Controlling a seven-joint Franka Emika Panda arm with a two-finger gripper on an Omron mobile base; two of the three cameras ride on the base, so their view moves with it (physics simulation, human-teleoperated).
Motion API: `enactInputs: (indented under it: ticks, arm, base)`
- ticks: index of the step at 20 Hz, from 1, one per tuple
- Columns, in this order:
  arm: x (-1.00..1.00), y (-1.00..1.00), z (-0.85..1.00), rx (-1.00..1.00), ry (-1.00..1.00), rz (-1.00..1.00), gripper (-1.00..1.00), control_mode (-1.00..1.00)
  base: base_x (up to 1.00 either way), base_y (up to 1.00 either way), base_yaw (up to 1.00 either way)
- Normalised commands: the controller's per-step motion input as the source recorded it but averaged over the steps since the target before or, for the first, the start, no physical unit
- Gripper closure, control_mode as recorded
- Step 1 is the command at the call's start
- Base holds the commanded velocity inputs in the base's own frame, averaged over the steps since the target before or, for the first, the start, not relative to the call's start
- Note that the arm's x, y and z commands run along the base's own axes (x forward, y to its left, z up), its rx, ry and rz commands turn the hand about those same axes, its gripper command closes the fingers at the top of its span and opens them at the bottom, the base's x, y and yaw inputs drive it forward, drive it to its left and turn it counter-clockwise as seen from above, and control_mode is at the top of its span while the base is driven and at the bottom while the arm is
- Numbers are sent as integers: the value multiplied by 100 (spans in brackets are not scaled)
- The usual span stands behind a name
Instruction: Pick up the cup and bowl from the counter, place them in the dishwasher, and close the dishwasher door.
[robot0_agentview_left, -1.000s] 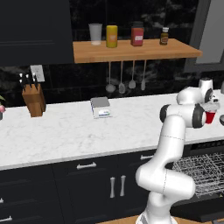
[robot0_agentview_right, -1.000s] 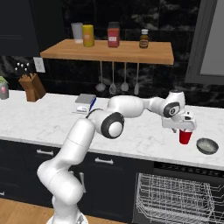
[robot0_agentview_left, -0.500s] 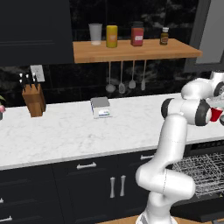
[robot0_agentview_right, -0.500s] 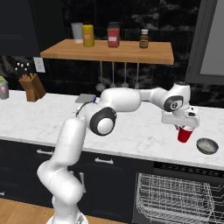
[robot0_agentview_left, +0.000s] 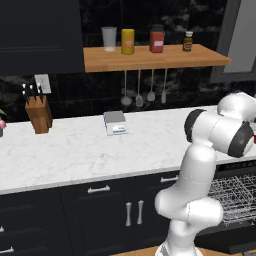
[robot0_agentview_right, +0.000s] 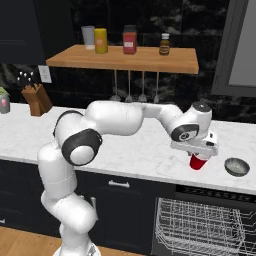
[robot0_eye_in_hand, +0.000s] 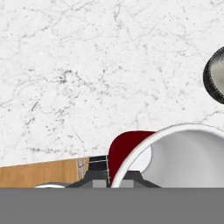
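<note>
Cup (robot0_agentview_right: 198, 162) pinched by rim in pincer (robot0_agentview_right: 200, 156), hung below it, raised off worktop (robot0_agentview_right: 130, 150) for carrying. Bowl (robot0_agentview_right: 236, 166) left beside pincer. Dishwasher (robot0_agentview_right: 205, 227) rack exposed beneath, judged next destination.

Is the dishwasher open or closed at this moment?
Open. The dishwasher shows its silver wire rack uncovered below the counter edge.

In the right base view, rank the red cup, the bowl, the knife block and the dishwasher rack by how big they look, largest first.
1. dishwasher rack, by far the largest.
2. knife block.
3. bowl, about as wide as the block but flatter.
4. cup, partly hidden under the end effector, so its rank is unsure.
</note>
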Motion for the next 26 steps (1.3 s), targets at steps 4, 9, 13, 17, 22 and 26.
enactInputs:
  ticks: [4,9,13,17,22,26]
  arm:
    - [-100,41,-16,0,-8,15,100,-100]
    - [-100,0,-41,3,-3,23,100,-100]
    - [-94,-1,-75,8,0,31,100,-100]
    - [-28,-22,-71,35,7,29,100,-100]
    - [0,-22,-67,35,14,24,100,-100]
    - [6,-12,-67,24,4,15,100,-100]
  base:
    - [0,0,0]
    - [0,0,0]
    - [0,0,0]
    - [0,0,0]
    - [0,0,0]
    - [0,0,0]
